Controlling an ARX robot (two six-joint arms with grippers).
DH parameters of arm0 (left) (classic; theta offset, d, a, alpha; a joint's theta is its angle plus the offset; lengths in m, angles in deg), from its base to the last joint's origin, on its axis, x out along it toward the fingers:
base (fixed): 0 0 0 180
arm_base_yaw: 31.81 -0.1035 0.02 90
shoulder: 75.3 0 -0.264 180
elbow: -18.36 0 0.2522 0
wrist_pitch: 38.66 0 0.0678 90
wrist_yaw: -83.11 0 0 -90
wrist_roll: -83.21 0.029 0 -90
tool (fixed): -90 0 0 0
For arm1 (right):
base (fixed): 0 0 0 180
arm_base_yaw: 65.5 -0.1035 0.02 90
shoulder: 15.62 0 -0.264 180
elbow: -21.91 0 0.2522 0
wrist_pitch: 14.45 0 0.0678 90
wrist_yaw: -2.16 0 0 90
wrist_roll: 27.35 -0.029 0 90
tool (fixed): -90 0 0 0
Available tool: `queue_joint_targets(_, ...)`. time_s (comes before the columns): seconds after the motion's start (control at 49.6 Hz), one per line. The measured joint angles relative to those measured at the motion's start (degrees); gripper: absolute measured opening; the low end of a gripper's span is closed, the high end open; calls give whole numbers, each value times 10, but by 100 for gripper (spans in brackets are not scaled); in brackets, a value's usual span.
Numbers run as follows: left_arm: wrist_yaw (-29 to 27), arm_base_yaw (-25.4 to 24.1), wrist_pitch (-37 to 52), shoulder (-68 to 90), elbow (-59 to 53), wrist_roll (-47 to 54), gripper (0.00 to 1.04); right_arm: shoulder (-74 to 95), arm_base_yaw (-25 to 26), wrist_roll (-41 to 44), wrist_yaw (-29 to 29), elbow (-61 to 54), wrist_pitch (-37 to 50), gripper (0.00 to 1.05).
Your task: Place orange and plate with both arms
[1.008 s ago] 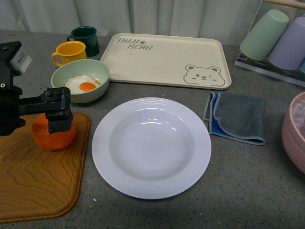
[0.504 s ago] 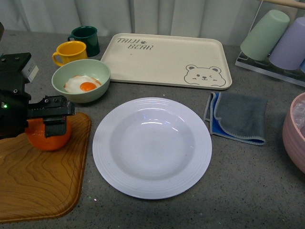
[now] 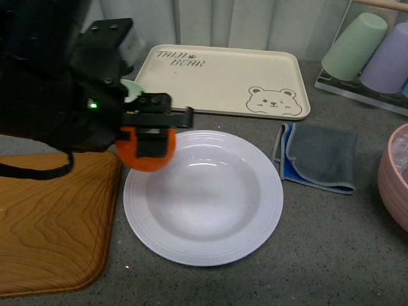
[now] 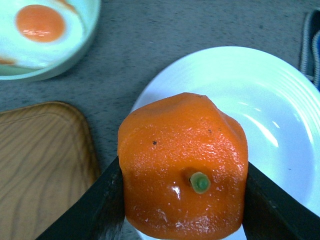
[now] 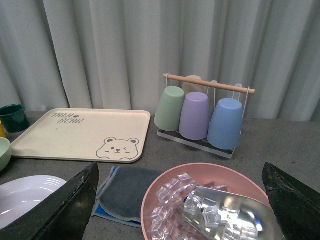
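My left gripper [image 3: 150,137] is shut on the orange [image 3: 145,153], holding it in the air over the left rim of the white ridged plate [image 3: 210,245]. In the left wrist view the orange [image 4: 183,165] fills the space between both black fingers [image 4: 95,205], stem dot facing the camera, with the plate [image 4: 260,100] below it. The right gripper [image 5: 182,200] is open with nothing between its fingers, hovering above the pink bowl; it is out of the front view. The plate's rim [image 5: 25,187] shows at the far left of the right wrist view.
A wooden tray [image 3: 44,223] lies left of the plate. Behind are the cream bear tray [image 3: 223,80], a green bowl with a fried egg [image 4: 45,35], partly hidden by my arm. A grey-blue cloth [image 3: 319,156], a pink bowl of ice [image 5: 210,200] and a cup rack [image 5: 205,115] are on the right.
My left arm has lifted the orange off the wooden tray and carried it right, to above the plate's left rim. The arm now hides the mugs and most of the green bowl.
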State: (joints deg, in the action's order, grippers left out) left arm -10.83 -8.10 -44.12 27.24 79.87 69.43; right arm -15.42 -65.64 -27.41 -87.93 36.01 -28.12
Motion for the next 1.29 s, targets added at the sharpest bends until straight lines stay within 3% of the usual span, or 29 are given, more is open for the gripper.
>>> queue_joint_targets(0.302, -21, 94, 1, 97, 52, -15, 52, 0, 0, 0, 0, 0, 0, 95)
queue_joint_targets(0.645, -44, 109, -7, 157, 94, -19, 52, 0, 0, 0, 0, 0, 0, 95)
queue_joint_targets(0.786, -45, 109, -12, 157, 95, -22, 79, 0, 0, 0, 0, 0, 0, 95)
queue_joint_targets(0.928, -43, 108, -18, 136, 85, -32, 100, 0, 0, 0, 0, 0, 0, 95)
queue_joint_targets(1.291, -49, 104, -10, -2, 34, -34, 98, 0, 0, 0, 0, 0, 0, 95)
